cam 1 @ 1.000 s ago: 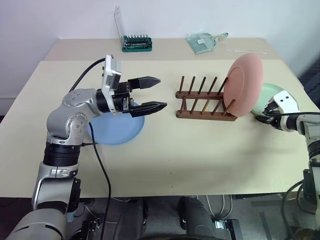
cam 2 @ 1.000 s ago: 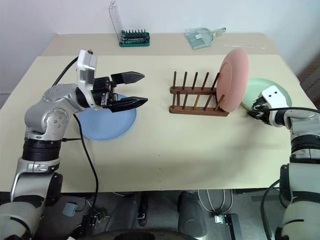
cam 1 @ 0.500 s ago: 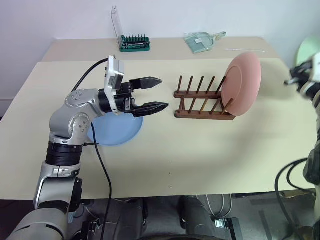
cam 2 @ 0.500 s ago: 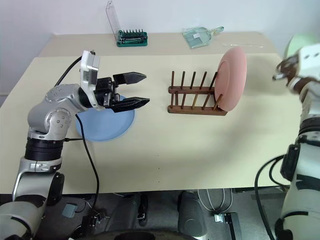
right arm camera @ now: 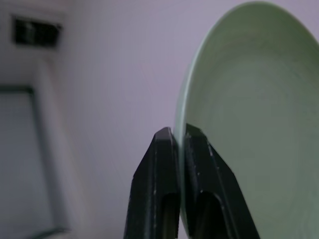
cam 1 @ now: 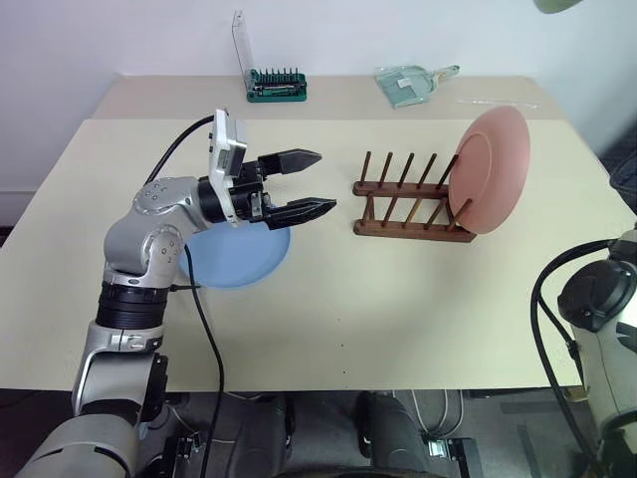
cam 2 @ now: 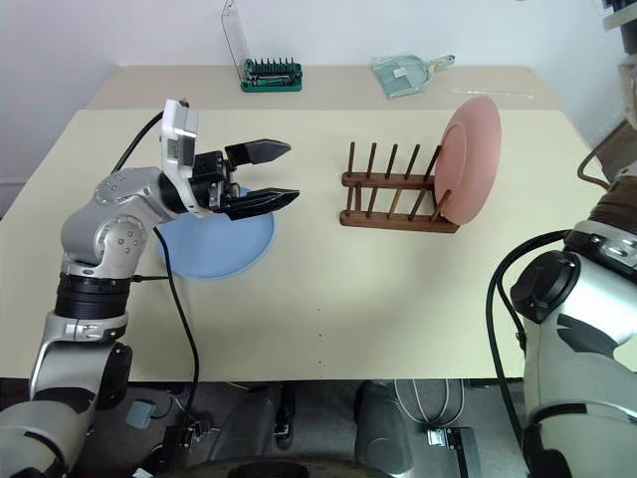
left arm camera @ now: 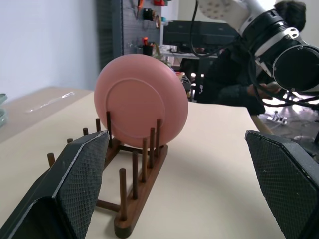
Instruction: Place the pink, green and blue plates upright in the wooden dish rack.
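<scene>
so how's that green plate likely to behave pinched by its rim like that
Probably stiff: the green plate keeps its round shape with the right pincer clamped on its rim alone. Likely light, since that thin edge grip carries it. The matte rim may pivot or slip between the narrow fingers if swung fast.

pink plate upright in rack | blue plate flat

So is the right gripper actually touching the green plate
Touching. The right wrist view shows the right gripper pinching the green plate by its rim.
</scene>
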